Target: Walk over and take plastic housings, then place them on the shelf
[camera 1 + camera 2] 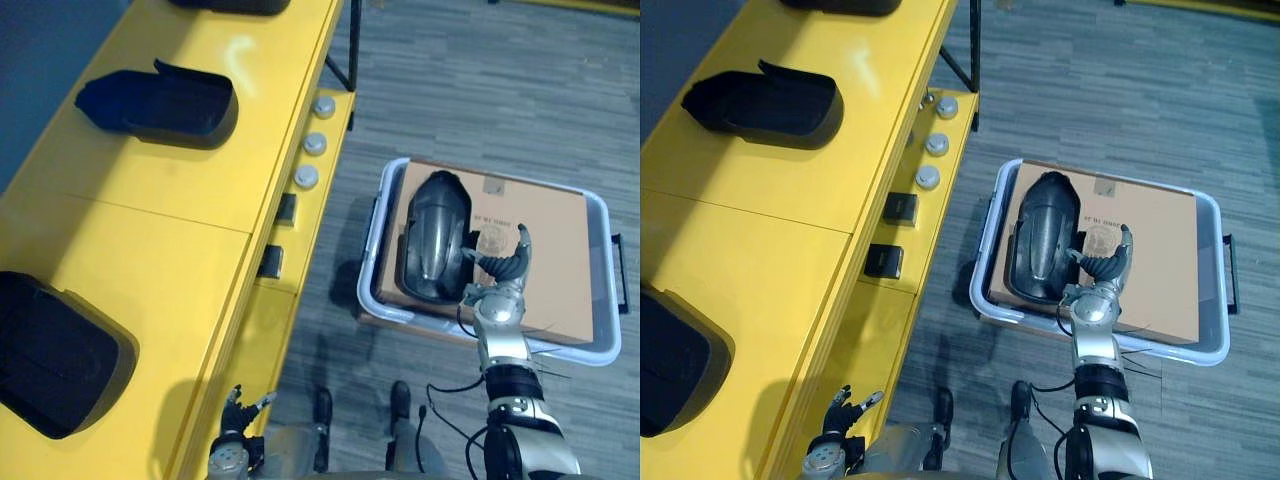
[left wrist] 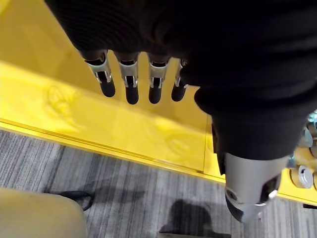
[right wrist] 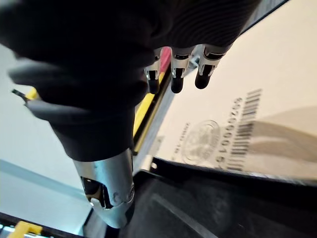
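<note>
**A:** Where's the housing we're after?

**B:** The housing (image 1: 437,235) lies open side up on the cardboard (image 1: 545,250) in the tray (image 1: 609,270), on the floor to the right of the shelf (image 1: 200,200). Three more housings (image 1: 165,105) (image 1: 55,355) sit on the shelf, one far, one in the middle and one near.

**A:** Does the right hand have it?

**B:** No. The right hand (image 1: 503,283) hangs just beside the housing's right edge with its fingers loosely spread and nothing in them. In the wrist view the fingers (image 3: 203,79) are over bare cardboard and the thumb reaches toward the black rim. I can't tell whether the thumb touches it.

**A:** And the left hand?

**B:** The left hand (image 1: 237,415) is low by the shelf front, fingers straight and empty.

**A:** How will the housing handle?

**B:** It looks like a hollow moulded shell, so I'd expect it to be light and stiff. The glossy hollow inside looks slippery, so fingers pressed there would likely slide off.

**A:** So where should the hand grip?

**B:** On the long right edge, I think, near the middle. Fingers go under the back and the thumb hooks over the rim, so the shell stays level when lifted.
</note>
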